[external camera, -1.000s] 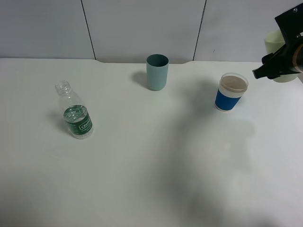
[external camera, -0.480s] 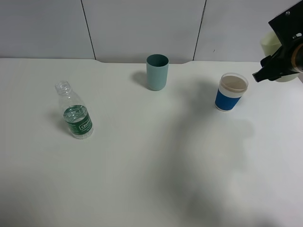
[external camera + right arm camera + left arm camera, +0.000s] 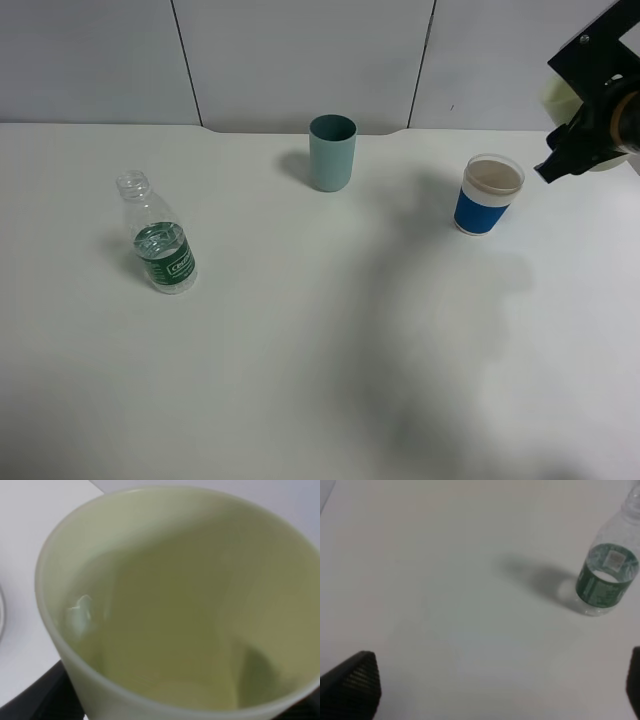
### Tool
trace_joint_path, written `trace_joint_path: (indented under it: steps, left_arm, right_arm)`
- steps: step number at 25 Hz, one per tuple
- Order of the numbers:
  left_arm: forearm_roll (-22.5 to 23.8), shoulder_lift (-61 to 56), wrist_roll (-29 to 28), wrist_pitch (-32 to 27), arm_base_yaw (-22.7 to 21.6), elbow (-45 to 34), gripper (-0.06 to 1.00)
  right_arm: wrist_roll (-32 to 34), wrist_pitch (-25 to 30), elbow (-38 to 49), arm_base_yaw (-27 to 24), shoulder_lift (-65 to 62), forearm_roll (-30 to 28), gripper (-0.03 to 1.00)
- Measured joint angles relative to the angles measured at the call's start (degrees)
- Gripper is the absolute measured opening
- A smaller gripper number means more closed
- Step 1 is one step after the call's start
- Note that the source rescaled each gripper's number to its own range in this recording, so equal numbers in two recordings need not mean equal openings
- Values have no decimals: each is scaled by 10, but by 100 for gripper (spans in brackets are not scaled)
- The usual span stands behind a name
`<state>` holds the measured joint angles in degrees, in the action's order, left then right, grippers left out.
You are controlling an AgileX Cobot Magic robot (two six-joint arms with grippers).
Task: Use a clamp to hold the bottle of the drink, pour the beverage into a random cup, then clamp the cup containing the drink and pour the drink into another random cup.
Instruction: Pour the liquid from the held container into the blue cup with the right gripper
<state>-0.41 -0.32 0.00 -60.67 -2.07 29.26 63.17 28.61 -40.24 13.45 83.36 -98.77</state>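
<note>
Right gripper (image 3: 590, 128) is up at the upper right edge of the overhead view, jaws clamped on the yellow-green cup (image 3: 553, 95). The black arm covers most of that cup. A pale sliver shows left of the arm and another bit shows lower right. Going by those two bits, its long axis runs on a clear slant, upper left to lower right, with the top tipped well toward the left of the frame, toward the blue-banded cup (image 3: 489, 196). It hangs to the right of that cup, not over its mouth. On the right wrist camera the cup's open mouth faces the lens and fills the picture. Clear water (image 3: 165, 650) sits low inside, with a bright glint by the wall, and dark jaw tips show against the outer wall on either side.

The blue-banded cup stands upright on the white table (image 3: 320, 380), right of centre, mouth up, pale inside. At the top middle, a teal cup (image 3: 332, 152) stands upright near the table's back edge, well apart from both. Over at the left, the bottle (image 3: 160, 245) stands upright, neck up, with a green label round its lower half and some water in it.

Left gripper (image 3: 492, 687) shows only on its own wrist camera, fingers spread wide, nothing but bare table between them. The bottle stands ahead of it, off to one side, well clear of the fingers.
</note>
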Motion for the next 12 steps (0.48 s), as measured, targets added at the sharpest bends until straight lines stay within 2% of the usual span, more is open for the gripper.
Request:
trace_joint_path:
  steps: [12]
  left_arm:
    - [0,0,0,1,0,0,100]
  right_arm:
    - [-52,26,0,14,34,0,3]
